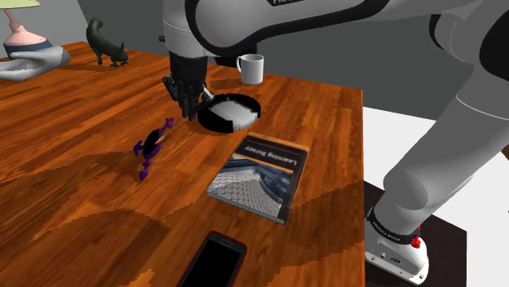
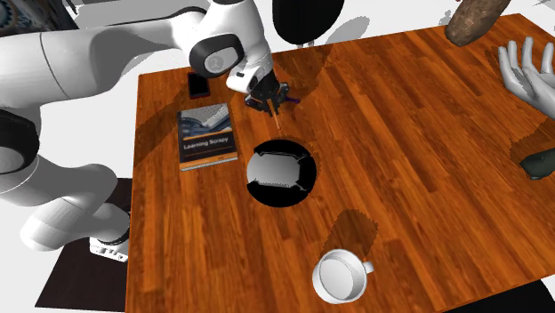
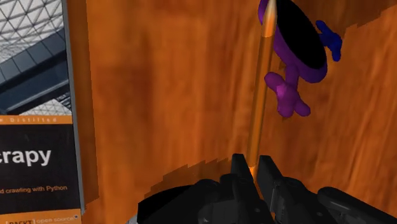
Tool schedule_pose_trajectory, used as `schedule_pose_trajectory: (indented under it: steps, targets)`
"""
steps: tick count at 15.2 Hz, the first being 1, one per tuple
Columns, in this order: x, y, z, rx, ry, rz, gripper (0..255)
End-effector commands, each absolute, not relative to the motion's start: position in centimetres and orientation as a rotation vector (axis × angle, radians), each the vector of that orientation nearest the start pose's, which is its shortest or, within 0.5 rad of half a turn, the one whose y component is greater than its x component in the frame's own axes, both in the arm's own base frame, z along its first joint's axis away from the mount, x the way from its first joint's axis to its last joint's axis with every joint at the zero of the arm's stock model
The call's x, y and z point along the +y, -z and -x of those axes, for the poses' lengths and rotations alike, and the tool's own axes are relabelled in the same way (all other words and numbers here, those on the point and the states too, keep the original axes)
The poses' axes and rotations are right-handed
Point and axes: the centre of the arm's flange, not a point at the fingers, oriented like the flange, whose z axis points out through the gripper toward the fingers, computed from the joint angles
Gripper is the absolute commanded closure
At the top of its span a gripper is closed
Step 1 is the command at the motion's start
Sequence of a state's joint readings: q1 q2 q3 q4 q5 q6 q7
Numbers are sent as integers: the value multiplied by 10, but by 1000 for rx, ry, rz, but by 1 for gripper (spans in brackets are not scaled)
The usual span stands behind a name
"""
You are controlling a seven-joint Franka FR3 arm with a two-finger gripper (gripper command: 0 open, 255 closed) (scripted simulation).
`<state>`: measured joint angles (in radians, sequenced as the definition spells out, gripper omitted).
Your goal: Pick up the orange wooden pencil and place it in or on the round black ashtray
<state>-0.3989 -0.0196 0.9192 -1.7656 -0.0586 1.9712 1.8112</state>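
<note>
- The white arm (image 1: 326, 33) rose from its stand (image 1: 447, 249) at 4 o'clock in the shoulder view. It arched across the top of that view toward 11 o'clock, then turned its wrist down so the black jaws pointed at the counter.
- The counter (image 1: 81, 179) was reddish-brown wood grain and carried everything else.
- The book (image 1: 259, 175) lay flat at 5 o'clock of the ashtray in the shoulder view. Its cover read "Learning Scrapy". In the wrist view its lower band showed "crawling with Python" and "PACKT open source".
- The ashtray (image 1: 214, 122) was round, with a black rim and a pale grey inside. It sat just at 3 o'clock of the jaws in the shoulder view.
- A white mug (image 1: 251, 68) stood at the ashtray's 1 o'clock.
- A dark phone (image 1: 214, 261) with a red edge lay at 7 o'clock of the book.
- The purple toy (image 1: 151, 147) lay at 8 o'clock of the jaws in the shoulder view.
- The jaws were closed on one end of the pencil (image 3: 261, 89), clasping it between them.
- The pencil was a thin, straight orange shaft, a shade paler at its far end.
- In the wrist view it ran forward from the jaws, and its far end crossed over the purple toy.
- In the second exterior view it was a thin orange line at 12 o'clock of the ashtray, apart from it.
- Whether its free end touched the counter could not be told.
</note>
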Motion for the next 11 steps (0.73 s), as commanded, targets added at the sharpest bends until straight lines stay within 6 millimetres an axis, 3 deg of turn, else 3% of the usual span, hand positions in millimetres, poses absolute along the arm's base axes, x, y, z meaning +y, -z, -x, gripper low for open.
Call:
schedule_pose_trajectory:
  steps: [1, 9, 11]
  targets:
    - [289, -587, -503, 1760, 225, 2382, 255]
    - [289, -624, -503, 1760, 225, 2382, 255]
    - [263, -627, -508, 1760, 225, 2382, 255]
